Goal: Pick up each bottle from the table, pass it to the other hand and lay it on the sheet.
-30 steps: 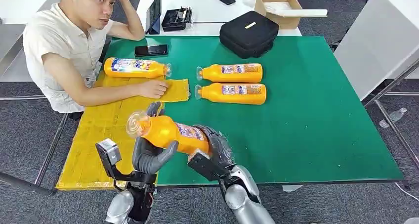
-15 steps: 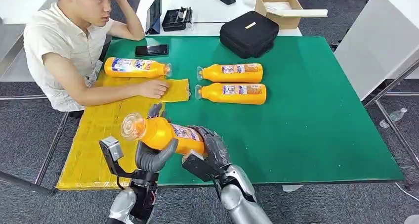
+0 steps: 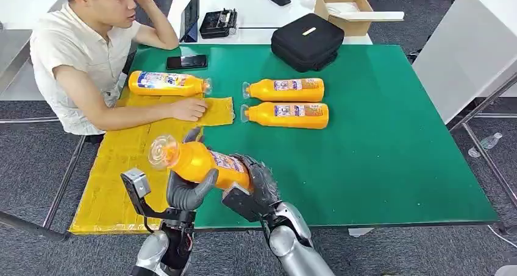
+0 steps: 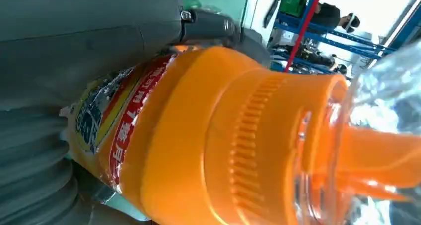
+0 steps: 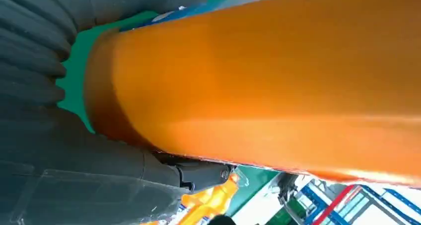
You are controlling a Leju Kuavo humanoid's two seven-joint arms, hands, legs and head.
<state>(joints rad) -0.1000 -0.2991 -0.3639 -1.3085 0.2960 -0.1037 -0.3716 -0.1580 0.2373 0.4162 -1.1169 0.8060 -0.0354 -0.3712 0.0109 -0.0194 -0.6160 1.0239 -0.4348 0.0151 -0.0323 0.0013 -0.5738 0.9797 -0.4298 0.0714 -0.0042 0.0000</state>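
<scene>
Gripping one orange bottle [image 3: 204, 163] between them, both robot hands meet at about 6 o'clock over the near table edge. The left hand [image 3: 186, 191] wraps its fingers around the neck end, the clear cap pointing to 10 o'clock; the right hand [image 3: 256, 184] clasps the base. The bottle hangs above the border of the yellow sheet [image 3: 122, 166] and the green table [image 3: 390, 148]. Farther off, at 12 o'clock, two bottles [image 3: 286, 102] lie side by side on the green. At 11 o'clock another bottle [image 3: 166, 83] lies on the sheet's far edge, just beyond a seated person's forearm [image 3: 143, 114].
</scene>
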